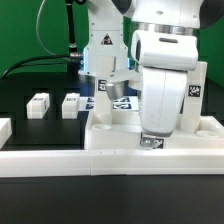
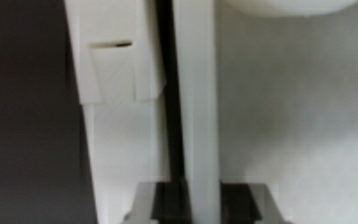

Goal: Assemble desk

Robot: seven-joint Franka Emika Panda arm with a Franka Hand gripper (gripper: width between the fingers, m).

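Observation:
The white desk top (image 1: 108, 127) lies flat on the table in the middle of the exterior view. My gripper (image 1: 151, 133) hangs low over its exterior-view right part. In the wrist view my gripper (image 2: 197, 203) is shut on the desk top's thin raised rim, which runs straight away from the dark fingers (image 2: 243, 203). A tag on the desk top's front rim shows below the hand. The desk top's pale surface (image 2: 291, 120) lies right beside the held rim. Two tagged legs (image 1: 38, 105) (image 1: 70, 103) lie on the black table.
A long white border rail (image 1: 100, 163) runs along the front, with a raised end (image 1: 5, 128) at the exterior view's left. The arm's base (image 1: 103, 55) stands behind the desk top, with printed tags (image 1: 125, 103) near it. A round white shape (image 2: 309, 6) shows past the held rim.

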